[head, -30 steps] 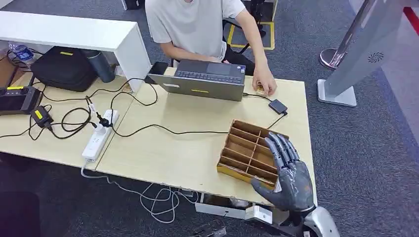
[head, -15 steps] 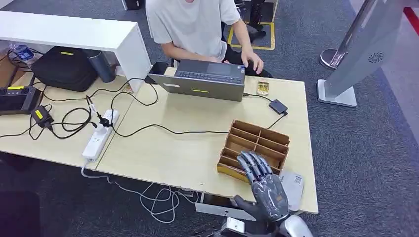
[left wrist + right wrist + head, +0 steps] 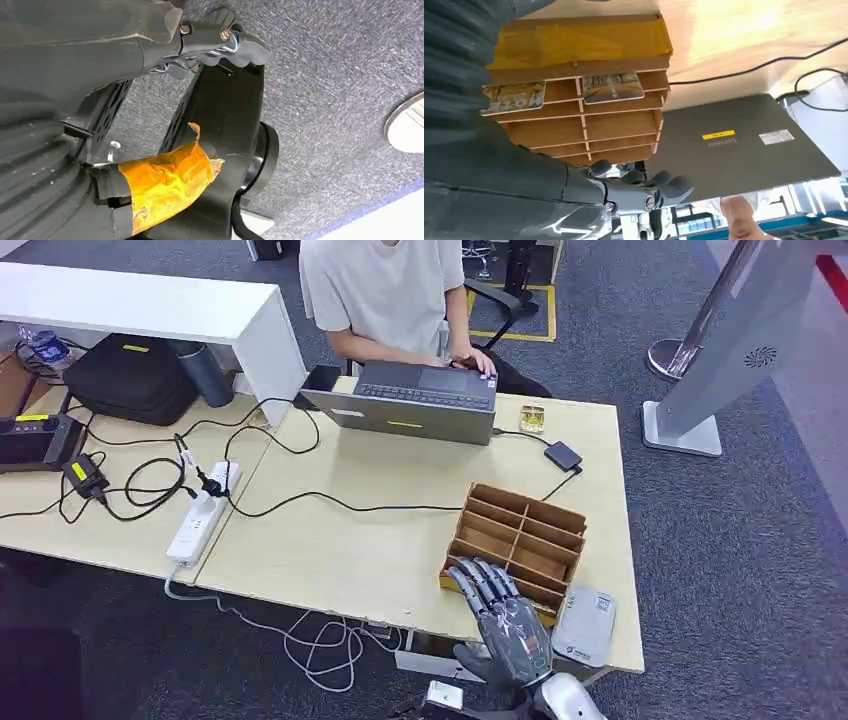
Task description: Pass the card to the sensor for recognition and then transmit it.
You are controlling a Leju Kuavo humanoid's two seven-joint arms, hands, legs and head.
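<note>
Grey right hand (image 3: 510, 625) has drawn back from over the wooden organiser (image 3: 520, 540) to its near edge, fingers (image 3: 482, 585) spread, holding nothing. A card reader (image 3: 585, 625) now lies uncovered beside it; no card has been picked yet. Left hand (image 3: 200, 42) hangs by the floor, its fingers' state unclear.

Wooden divider box (image 3: 520, 538) and laptop (image 3: 410, 400) flank bare tabletop (image 3: 370, 540).

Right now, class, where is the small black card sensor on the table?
In the head view, the black sensor lies at the table's far right, between the laptop and the wooden organizer, beside a small card.
</note>
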